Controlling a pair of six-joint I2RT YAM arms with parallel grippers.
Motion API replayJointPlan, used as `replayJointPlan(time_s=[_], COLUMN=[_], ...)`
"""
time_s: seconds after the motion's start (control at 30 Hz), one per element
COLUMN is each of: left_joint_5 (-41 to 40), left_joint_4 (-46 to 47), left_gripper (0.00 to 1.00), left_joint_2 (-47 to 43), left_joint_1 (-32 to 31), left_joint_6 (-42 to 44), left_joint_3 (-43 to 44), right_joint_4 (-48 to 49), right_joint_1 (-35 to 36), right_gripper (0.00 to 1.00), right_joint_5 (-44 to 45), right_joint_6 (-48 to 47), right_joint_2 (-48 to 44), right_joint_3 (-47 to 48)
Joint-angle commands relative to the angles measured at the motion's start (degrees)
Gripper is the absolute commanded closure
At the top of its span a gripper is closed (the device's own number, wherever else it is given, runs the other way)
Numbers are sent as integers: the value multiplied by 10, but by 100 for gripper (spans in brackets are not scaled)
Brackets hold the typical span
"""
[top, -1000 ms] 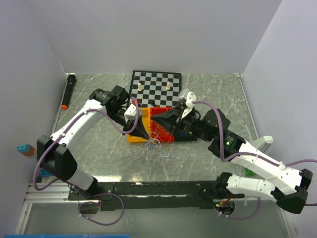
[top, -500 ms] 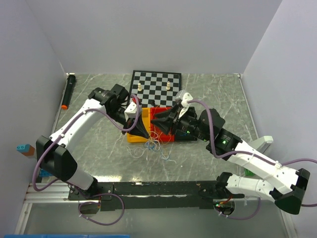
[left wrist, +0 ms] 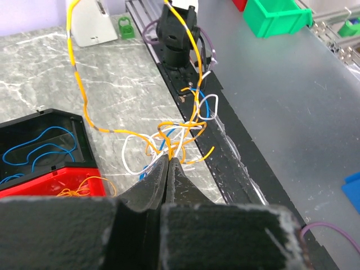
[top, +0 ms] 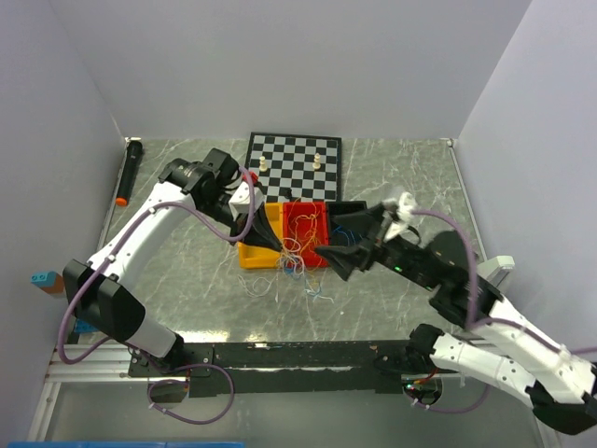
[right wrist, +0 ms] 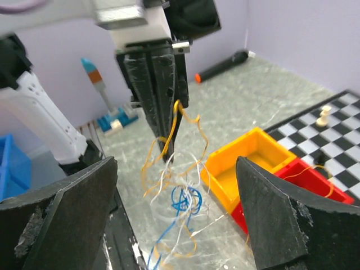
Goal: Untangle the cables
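The cables (top: 295, 259) are a tangle of hair-thin blue, orange-yellow and whitish wires hanging in front of the bins. My left gripper (top: 271, 241) is shut on the top of the cables (left wrist: 175, 134), its fingers pressed together on the strands; in the right wrist view the left gripper (right wrist: 167, 147) points down with an orange-yellow strand running from it. My right gripper (top: 328, 241) stands open to the right of the tangle. Nothing lies between its wide-apart fingers (right wrist: 76, 205), and the cables (right wrist: 183, 198) dangle beyond them.
A yellow bin (top: 250, 254), a red bin (top: 306, 217) with loose orange strands and a black bin (top: 353, 209) sit side by side. The black bin (left wrist: 67, 121) holds a blue wire. Behind them lies a chessboard (top: 294, 159) with two pawns. A black marker (top: 125, 173) rests far left.
My right gripper has opened and drawn back to the right, away from the tangle. The left gripper has stayed shut on the cables and shifted slightly.
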Motion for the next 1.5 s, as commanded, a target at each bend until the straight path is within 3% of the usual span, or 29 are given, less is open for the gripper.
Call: replayJointPlan(time_s=[0.0,0.1,0.3,0.47,0.53,0.6,0.77,0.93,1.07,1.23,1.4,1.47], left_joint_5=[57,76,103,125,136,151,196,197,196,196,196,196], left_joint_4=[-18,-18,-17,-17,-17,-15,-15,-15,-15,-14,-14,-12], left_gripper=[99,99,99,99,99,99,99,99,99,98,98,94], left_joint_2=[-11,-12,-10,-19,-24,-24,-17,-10,2,54,148,168], left_joint_1=[25,47,78,87,97,111,141,141,141,141,141,141], left_joint_6=[3,7,1,-10,-13,-20,-42,-63,-85,-156,-323,-351], left_joint_3=[20,21,28,34,41,51,67,70,86,176,330,375], right_joint_4=[-43,-71,-79,-46,-33,4,146,312,501,564,567,567], right_joint_1=[-9,-9,-9,-10,-12,-13,-13,-12,-12,-12,-16,-25], right_gripper=[8,14,41,46,44,36,23,15,13,14,18,18], right_joint_5=[13,4,-17,45,60,36,6,3,5,21,48,44], right_joint_6=[8,18,47,53,69,90,114,115,144,175,159,157], right_joint_2=[-79,-109,-135,-139,-134,-130,-95,35,147,243,236,222], right_joint_3=[-33,-61,-108,-171,-208,-249,-307,-306,-289,-212,-204,-209])
